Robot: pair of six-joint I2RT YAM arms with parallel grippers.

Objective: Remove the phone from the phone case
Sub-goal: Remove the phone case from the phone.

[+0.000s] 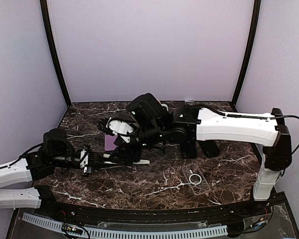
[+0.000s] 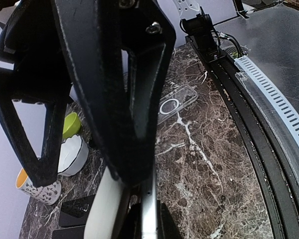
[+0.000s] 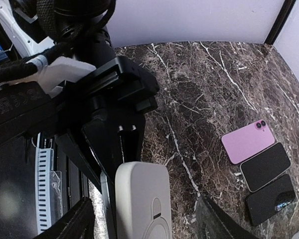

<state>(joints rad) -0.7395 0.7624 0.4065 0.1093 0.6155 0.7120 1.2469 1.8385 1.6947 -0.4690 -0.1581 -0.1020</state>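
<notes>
Left pincer [image 3: 120,154] clamped on end of cream phone case [image 3: 142,196]; right pincer [image 3: 147,221] open, straddling case without contact.

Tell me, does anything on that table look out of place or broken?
Only the empty clear case: it lies alone and askew near the front edge, away from the phones lined up side by side. Nothing looks spilled or broken.

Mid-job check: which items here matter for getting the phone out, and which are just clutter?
In play: white-cased phone; left end effector gripping it; right end effector open astride it.
Lying about: clear case; pink phone; two black phones; cups.
</notes>
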